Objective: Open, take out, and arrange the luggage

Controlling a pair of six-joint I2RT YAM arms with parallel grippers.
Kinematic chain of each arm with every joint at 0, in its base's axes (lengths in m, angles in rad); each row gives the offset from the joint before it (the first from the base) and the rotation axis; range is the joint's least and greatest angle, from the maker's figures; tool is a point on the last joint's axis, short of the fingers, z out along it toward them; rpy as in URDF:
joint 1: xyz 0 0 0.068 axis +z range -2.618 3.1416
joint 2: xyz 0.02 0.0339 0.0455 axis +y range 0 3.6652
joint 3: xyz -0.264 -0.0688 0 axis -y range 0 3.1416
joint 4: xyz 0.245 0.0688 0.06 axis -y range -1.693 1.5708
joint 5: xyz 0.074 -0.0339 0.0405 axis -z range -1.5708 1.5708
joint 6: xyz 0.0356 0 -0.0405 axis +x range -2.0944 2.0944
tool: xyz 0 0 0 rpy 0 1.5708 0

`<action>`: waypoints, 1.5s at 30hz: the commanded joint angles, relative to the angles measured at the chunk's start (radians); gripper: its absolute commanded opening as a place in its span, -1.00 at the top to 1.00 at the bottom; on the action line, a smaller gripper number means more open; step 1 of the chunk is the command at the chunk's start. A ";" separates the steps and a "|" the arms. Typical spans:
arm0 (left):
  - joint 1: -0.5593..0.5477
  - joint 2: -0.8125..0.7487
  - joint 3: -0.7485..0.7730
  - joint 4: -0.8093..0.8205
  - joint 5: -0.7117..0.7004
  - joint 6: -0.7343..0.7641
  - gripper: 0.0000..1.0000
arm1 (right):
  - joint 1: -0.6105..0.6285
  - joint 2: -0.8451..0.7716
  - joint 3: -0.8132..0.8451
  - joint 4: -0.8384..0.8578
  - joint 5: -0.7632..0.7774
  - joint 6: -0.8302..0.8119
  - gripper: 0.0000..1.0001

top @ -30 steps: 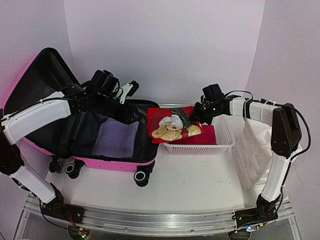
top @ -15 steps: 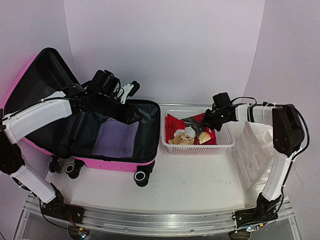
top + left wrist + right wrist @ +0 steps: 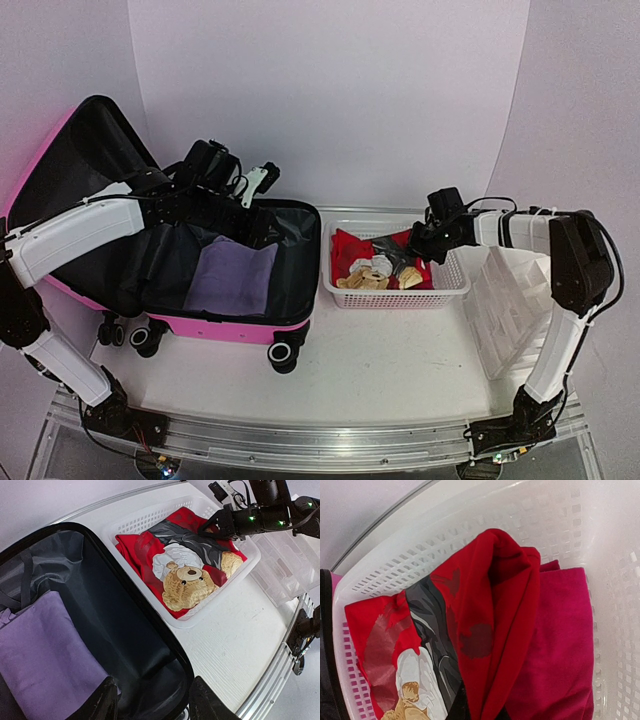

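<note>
Over on the left of the white surface (image 3: pixel 380 360) sits the hot-pink hard-shell suitcase (image 3: pixel 230 326), wide open. Its lid is propped up at the far left, the black lining is on show and the black wheels (image 3: pixel 282 353) face the near side. A folded purple cloth (image 3: pixel 232 277) lies flat inside the lower half. The left arm reaches across the open case, and its tool (image 3: pixel 152 686) hovers over the right-hand part of the lining. Its fingers are spread apart with nothing between them.

Moving right, just beside the suitcase wall, there is the white mesh plastic basket (image 3: pixel 395 297). Inside lies a red shirt with a teddy-bear print (image 3: pixel 145 550), rumpled, with one fold humped up. A magenta cloth (image 3: pixel 555 645) sits beneath it toward the basket's right end.

The right arm bends in from the right, and its tool (image 3: pixel 210 526) is down at the far right corner of the basket, right at the shirt's grey patch. It is pinching the fabric.

Rightmost, a translucent white plastic drawer organizer (image 3: pixel 510 300) lies tilted near the surface's right edge.
</note>
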 commanded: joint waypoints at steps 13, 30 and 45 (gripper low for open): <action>0.005 0.018 0.051 0.045 0.013 -0.005 0.02 | -0.020 -0.067 0.027 -0.057 0.038 -0.111 1.00; 0.141 0.101 0.020 -0.084 -0.157 -0.062 -0.24 | -0.011 -0.080 0.370 -0.709 0.265 -0.402 -0.20; 0.158 0.615 0.471 -0.256 -0.338 -0.010 -0.26 | 0.013 -0.205 0.263 -0.673 -0.129 -0.332 -0.40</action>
